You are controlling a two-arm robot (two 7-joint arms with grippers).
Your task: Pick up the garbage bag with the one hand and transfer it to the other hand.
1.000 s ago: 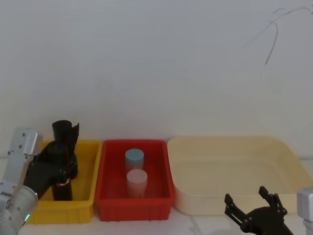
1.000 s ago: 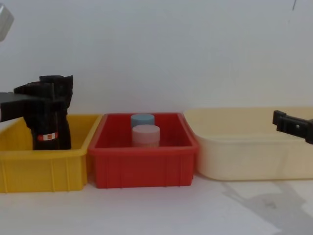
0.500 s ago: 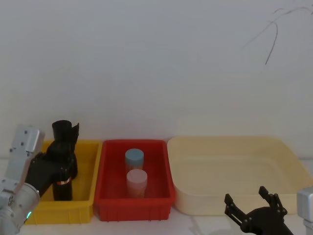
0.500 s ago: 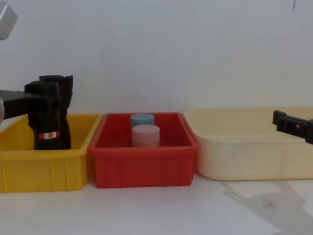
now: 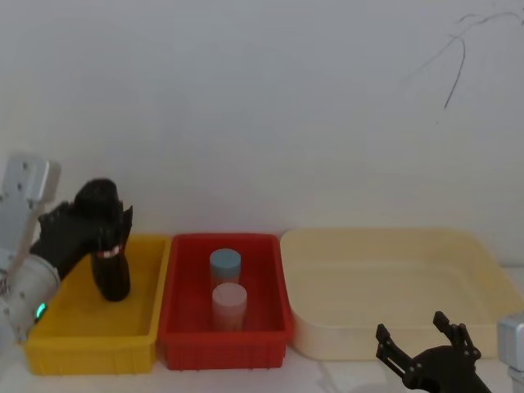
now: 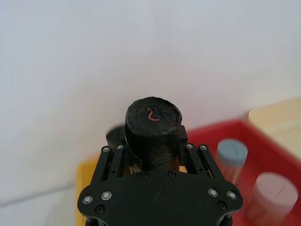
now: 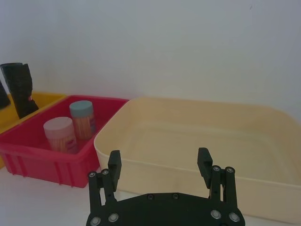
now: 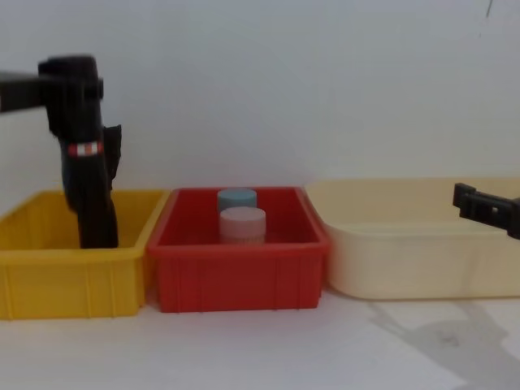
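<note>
The garbage bag (image 8: 81, 122) was gripped near its top end by the left gripper (image 8: 71, 85), which was clenched on either side of it. The roll was held upright, and its red-and-white label band (image 8: 84, 149) was seen just below the gripper. Beneath the gripper the yellow bin (image 8: 49, 280) was placed. A second black roll (image 8: 114, 150) with a crumpled top was stood in it, just behind the held one; whether the two rolls touched could not be told. To the right of the left gripper, and lower, a red bin (image 8: 236, 280) was found, with a blue-capped container (image 8: 236, 198) and a pink-capped container (image 8: 242, 223) in it. Farther right, a cream tub (image 8: 406, 260) was set just beyond the right gripper (image 7: 159, 157), which was spread wide with nothing held in it.
</note>
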